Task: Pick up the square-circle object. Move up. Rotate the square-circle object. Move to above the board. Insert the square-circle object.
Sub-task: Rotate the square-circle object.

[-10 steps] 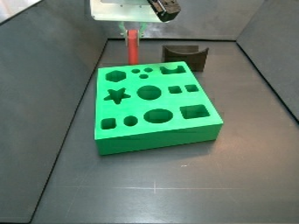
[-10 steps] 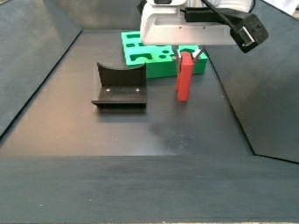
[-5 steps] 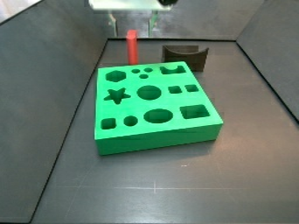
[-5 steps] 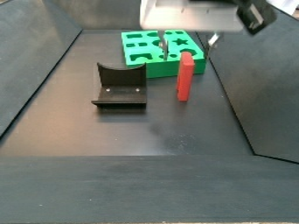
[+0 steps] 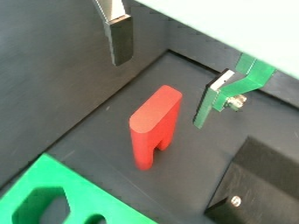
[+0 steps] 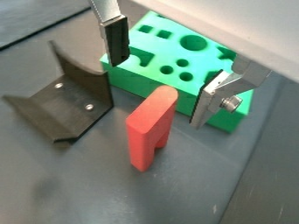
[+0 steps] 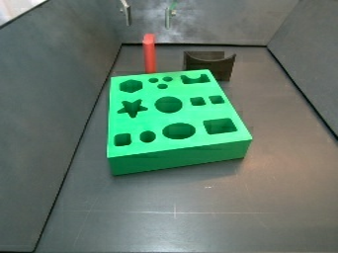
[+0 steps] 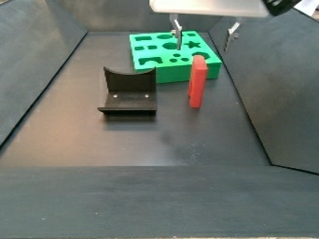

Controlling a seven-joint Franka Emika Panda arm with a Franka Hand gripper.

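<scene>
On the dark floor, the square-circle object (image 8: 197, 81) stands beside the board (image 8: 162, 58), the spread hand (image 8: 203, 34) empty above.

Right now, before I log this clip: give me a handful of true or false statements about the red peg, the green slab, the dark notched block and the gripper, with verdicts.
1. The small bright red plastic peg stands upright on the dark floor. True.
2. The two-finger gripper is clamped on the peg. False: its silver fingers hang open above the peg, clear of it.
3. The peg already sits in a hole of the large green slab with shaped holes. False: it stands on the floor beside the slab.
4. The dark brown block with a curved notch rests on the floor, apart from the slab. True.
5. The slab's holes are all unfilled. True.
</scene>
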